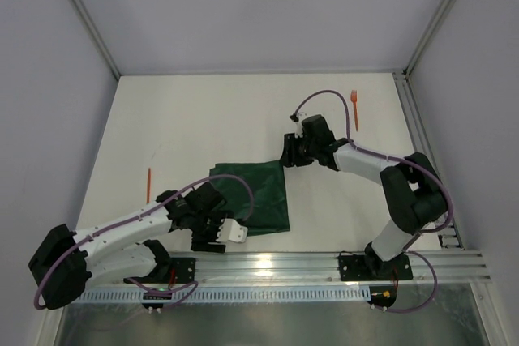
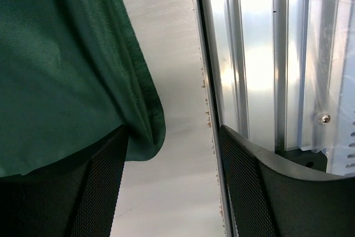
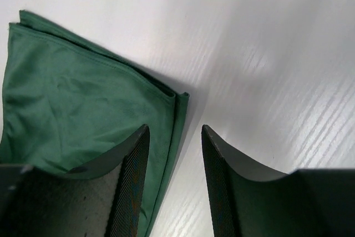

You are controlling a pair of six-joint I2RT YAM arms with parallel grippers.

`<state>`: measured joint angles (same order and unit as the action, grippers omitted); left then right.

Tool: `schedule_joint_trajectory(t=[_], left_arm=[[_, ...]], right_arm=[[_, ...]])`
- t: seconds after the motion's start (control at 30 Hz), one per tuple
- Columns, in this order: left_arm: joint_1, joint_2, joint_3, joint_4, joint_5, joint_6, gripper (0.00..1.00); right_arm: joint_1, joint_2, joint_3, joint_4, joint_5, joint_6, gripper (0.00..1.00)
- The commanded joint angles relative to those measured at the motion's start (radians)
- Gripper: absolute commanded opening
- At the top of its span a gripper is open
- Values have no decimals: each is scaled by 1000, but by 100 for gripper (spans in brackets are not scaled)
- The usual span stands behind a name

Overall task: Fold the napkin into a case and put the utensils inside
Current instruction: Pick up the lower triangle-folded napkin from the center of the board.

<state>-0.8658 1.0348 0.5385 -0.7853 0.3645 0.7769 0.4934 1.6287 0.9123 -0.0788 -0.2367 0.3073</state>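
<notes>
- Top view: the dark green napkin (image 1: 255, 196) lies folded into a rough rectangle on the white table (image 1: 203, 119), between the two arms; the left gripper (image 1: 212, 234) sits at its near left edge, the right gripper (image 1: 289, 151) at its far right corner; an orange fork (image 1: 354, 109) lies well apart at the far right, and a second orange utensil (image 1: 148, 185) well apart on the left; the folding looks partway done, with no narrow case formed and neither utensil inside.
- Left wrist view: the jaws stand spread; a soft, finely woven fold of napkin (image 2: 61, 70) droops against one mesh-textured finger (image 2: 97, 187), not pinched; a ribbed, shiny aluminium rail (image 2: 260, 54) runs along the right.
- Right wrist view: the jaws stand spread, holding nothing; the layered, hemmed corner of the napkin (image 3: 83, 104) lies beside one finger (image 3: 130, 181); smooth bare table shows in the gap; the next move probably calls for both grippers to pinch the cloth edges and fold again, making it narrower.
</notes>
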Motion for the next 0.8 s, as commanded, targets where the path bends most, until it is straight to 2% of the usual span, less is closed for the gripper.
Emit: schedule_joint_trajectory(t=[0.0,0.23,0.33,0.47,0.53,0.67,0.77], left_arm=[[-22,30,0,18,21,44,69],[-36,131,6,79,-73,55,65],[-36,122,-2,136,-163,45,62],[-36,119,-27,219,-281,65,57],[-36,137,-47,276,-340,79,56],[-36,160,-45,351,-355,99,57],[-33,189,-8,330,-332,125,59]], right_arm=[[-6,58,57,65,14,64,47],[-12,161,53,103,-9,124,44],[-25,172,37,106,-10,145,25],[-59,166,0,157,-7,199,15],[-81,165,-13,183,7,245,14],[-107,177,20,180,45,262,14],[-115,210,72,159,39,257,15]])
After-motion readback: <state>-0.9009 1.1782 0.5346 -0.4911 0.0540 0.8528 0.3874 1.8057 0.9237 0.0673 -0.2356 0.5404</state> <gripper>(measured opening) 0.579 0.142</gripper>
